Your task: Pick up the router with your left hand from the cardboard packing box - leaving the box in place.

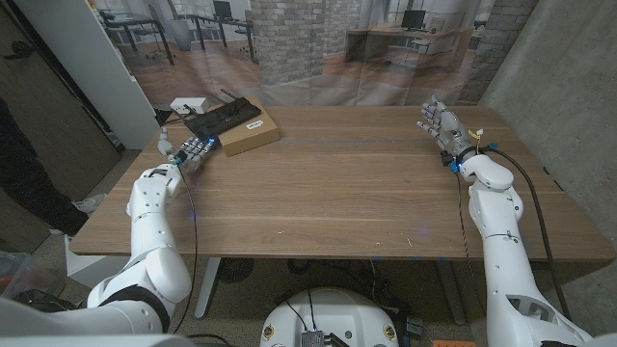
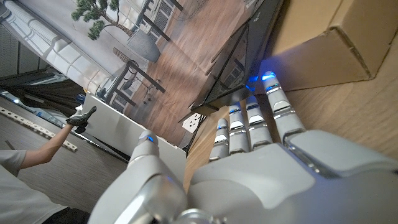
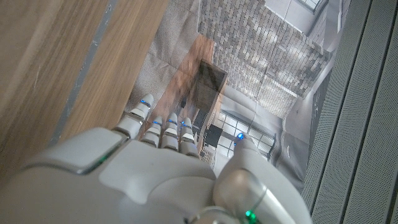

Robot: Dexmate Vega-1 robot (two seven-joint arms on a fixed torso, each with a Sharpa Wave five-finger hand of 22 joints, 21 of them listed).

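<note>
A flat black router [image 1: 224,117] lies on top of a brown cardboard box [image 1: 253,136] at the table's far left. My left hand [image 1: 190,149] is just beside the box's near-left end, fingers stretched toward the router's edge and apart, holding nothing. In the left wrist view the fingertips [image 2: 268,87] reach the box's side [image 2: 323,50] under the router's dark edge [image 2: 249,46]; contact cannot be told. My right hand [image 1: 440,125] is raised at the table's far right, fingers spread, nothing in it.
A white boxy object [image 1: 189,104] sits behind the router at the table's far left edge. A white panel [image 1: 87,67] stands left of the table. A person's arm [image 2: 43,146] with a gloved hand shows in the left wrist view.
</note>
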